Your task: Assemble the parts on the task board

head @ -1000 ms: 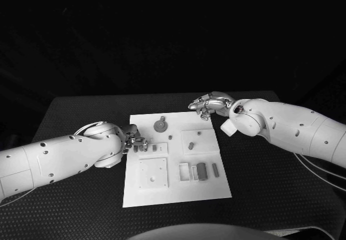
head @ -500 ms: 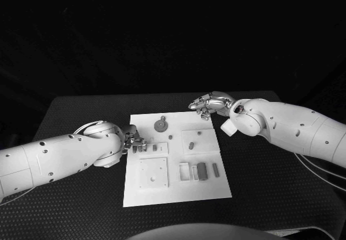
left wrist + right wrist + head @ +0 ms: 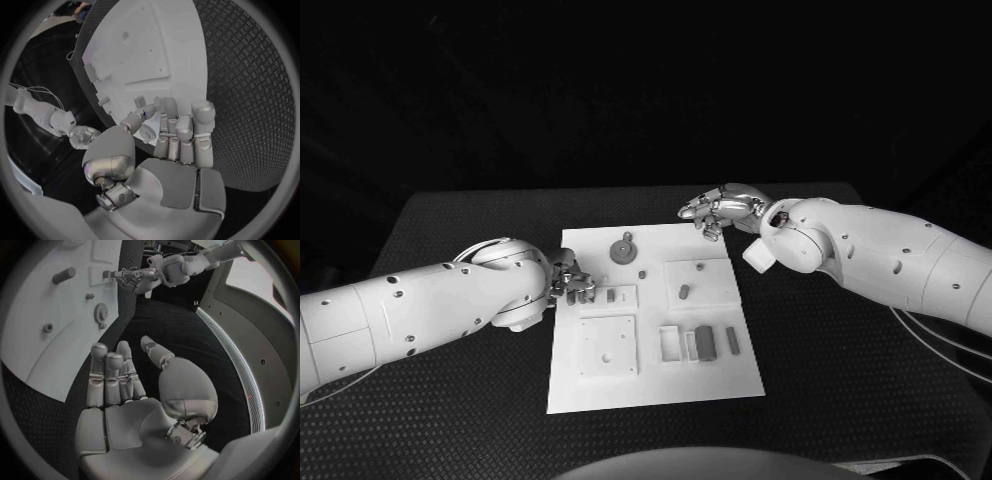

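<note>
Black, textured rubber covers the surface (image 3: 459, 400), and a flat white rectangular task board (image 3: 661, 385) lies in the middle of it, long side running away from the robot.

On the left, the left robot hand (image 3: 568, 283) sits at the board's near-left edge, its silver fingers (image 3: 167, 131) pressed together over the rim. From the wrist view a small dark part (image 3: 145, 114) seems pinched between thumb and fingertip, but I cannot tell for certain whether it is grasped or merely touched. My guess is that the hand is low and close there so it can work a piece into the small white raised block (image 3: 615, 296) just beside it.

Moving across the board, a grey round gear-like part (image 3: 626, 247) lies near the far edge, a small dark peg (image 3: 684, 292) stands on a flat raised plate to its right, and two grey bar-shaped parts (image 3: 705, 342) lie beside the open white trays nearer the robot. Most pieces look unseated, so I judge the assembly to be early.

On the right, the right robot hand (image 3: 718, 210) hovers over the board's far-right corner, released, fingers spread, holding nothing. It seems parked clear of the left arm, within reach of the gear.
</note>
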{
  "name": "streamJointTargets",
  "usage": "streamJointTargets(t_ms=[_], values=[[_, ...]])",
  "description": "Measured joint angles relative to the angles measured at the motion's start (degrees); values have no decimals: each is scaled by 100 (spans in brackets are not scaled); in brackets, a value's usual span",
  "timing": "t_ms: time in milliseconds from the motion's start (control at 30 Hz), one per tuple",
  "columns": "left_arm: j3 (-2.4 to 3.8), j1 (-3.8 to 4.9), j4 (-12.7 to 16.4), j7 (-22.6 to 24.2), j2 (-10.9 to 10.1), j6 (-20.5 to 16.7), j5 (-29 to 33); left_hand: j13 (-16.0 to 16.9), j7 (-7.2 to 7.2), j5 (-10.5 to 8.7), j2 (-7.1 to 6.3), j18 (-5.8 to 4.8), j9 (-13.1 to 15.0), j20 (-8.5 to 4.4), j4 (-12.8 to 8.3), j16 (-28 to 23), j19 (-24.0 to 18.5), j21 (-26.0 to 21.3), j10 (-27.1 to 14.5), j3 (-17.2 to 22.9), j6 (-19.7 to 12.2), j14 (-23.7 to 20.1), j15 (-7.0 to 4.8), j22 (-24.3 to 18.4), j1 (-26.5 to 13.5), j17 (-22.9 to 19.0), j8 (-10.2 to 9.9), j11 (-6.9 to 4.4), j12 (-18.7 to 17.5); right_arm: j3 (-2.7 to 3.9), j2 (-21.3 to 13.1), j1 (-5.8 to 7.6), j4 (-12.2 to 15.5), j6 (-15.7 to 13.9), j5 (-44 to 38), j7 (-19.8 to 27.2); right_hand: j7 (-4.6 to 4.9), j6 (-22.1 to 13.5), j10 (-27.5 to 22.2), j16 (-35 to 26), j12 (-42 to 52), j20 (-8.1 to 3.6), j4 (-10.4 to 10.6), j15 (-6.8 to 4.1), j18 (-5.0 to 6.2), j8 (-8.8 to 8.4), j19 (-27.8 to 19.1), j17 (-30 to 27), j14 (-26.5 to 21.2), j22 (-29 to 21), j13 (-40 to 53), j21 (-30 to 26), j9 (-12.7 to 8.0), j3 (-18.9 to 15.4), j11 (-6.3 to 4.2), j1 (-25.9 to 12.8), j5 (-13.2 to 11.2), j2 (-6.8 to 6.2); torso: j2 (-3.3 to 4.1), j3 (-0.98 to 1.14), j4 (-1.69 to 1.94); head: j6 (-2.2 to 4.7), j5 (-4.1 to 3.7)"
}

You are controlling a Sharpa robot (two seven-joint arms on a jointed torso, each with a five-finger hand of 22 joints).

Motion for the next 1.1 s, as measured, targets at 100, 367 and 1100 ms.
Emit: streamJointTargets(t_ms=[100, 367, 1100], values=[[0, 9, -31, -14, 26, 31, 18, 8, -6, 0, 11, -1, 10, -19, -1, 0, 19, 0, 50, 1, 30, 23, -16, 0, -41, 10, 19, 5, 0, 0, 0, 0, 0, 0, 0, 0, 1, -1, 0, 0, 0, 1, 0, 0, -1, 0, -1, 0, 0, 0, 0, 0, 0, 0, 0, 0, 0, 0, 1, 2, -3, 0, 4], [5, 33, -115, -34, 108, 127, 37, 8, -8, 0, 7, -1, 21, -39, -90, 0, 39, 1, 53, 90, 51, 48, -19, 0, -129, 15, 341, 5, 0, 0, 1, 0, 1, 0, 0, 0, 5, -23, 0, 0, 0, -13, 0, 0, 0, 0, 14, 0, 0, 0, 1, 0, 0, 0, 0, 0, 0, 0, 1, 2, -5, 4, 9], [16, 83, -307, -62, 257, 444, 35, 27, -18, 95, 28, -2, 40, -43, -99, 23, 43, 45, 85, 99, 103, 63, -40, -1, -151, 30, 396, -27, 0, 0, 17, 0, -7, 0, 0, 0, 1, -22, 0, 0, 0, -12, 0, 0, 0, 0, 13, 0, 0, 0, -5, 0, 0, 0, 0, 0, 0, 0, 1, -2, -3, -2, 3]])
